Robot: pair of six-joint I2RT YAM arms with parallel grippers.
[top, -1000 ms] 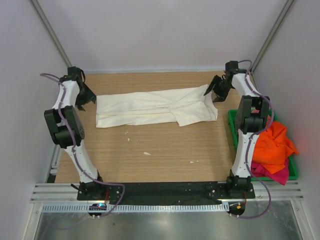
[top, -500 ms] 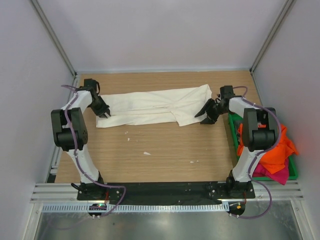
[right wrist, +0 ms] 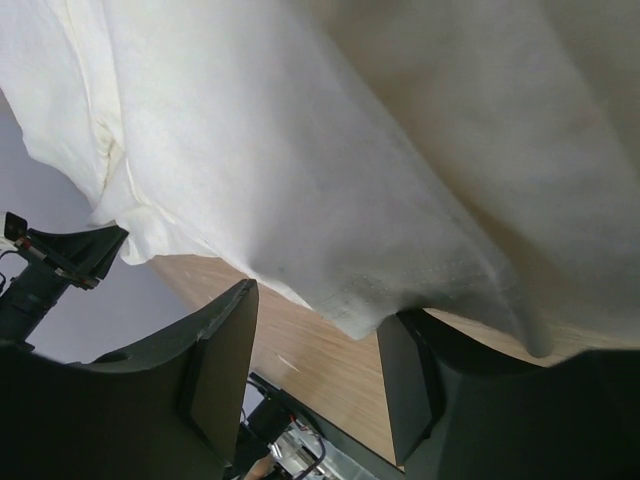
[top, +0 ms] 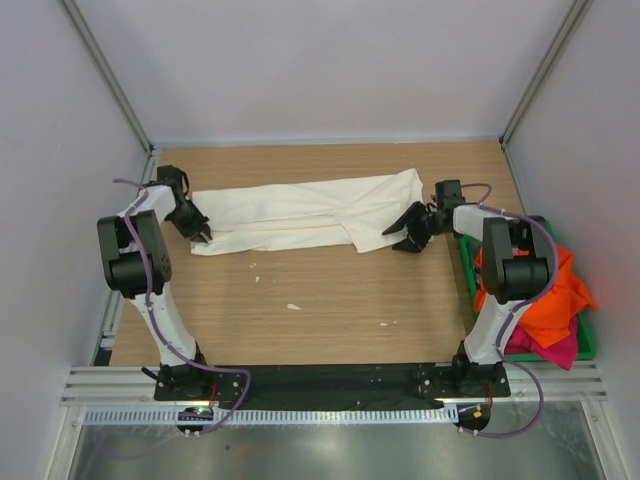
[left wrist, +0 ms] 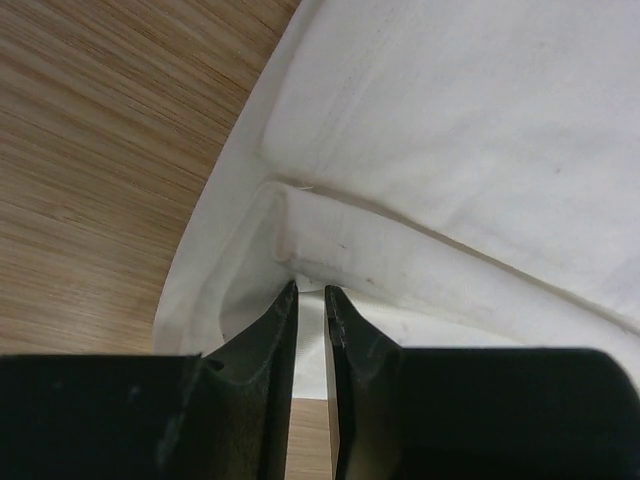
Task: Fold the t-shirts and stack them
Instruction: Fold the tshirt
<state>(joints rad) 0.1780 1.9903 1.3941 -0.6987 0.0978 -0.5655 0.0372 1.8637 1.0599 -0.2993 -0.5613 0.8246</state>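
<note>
The cream-white t-shirt (top: pixel 300 212) lies folded into a long band across the far half of the table. My left gripper (top: pixel 203 234) is at its near left corner. In the left wrist view the jaws (left wrist: pixel 310 288) are pinched almost together on the hem of the shirt (left wrist: pixel 450 130). My right gripper (top: pixel 400 235) sits low at the shirt's near right corner. Its fingers (right wrist: pixel 320 320) stand wide apart, and a corner of the cloth (right wrist: pixel 350 150) hangs down between them without being gripped. An orange shirt (top: pixel 545 290) and a magenta one (top: pixel 548 350) lie bunched in the bin.
A green plastic bin (top: pixel 466 262) stands at the table's right edge beside the right arm. Small white scraps (top: pixel 293 306) lie on the wood in the middle. Grey walls close in the left, far and right sides.
Both arms came down to the ends of the cream shirt. The left jaws closed on its near left corner. The right gripper slid slightly left along the table.
</note>
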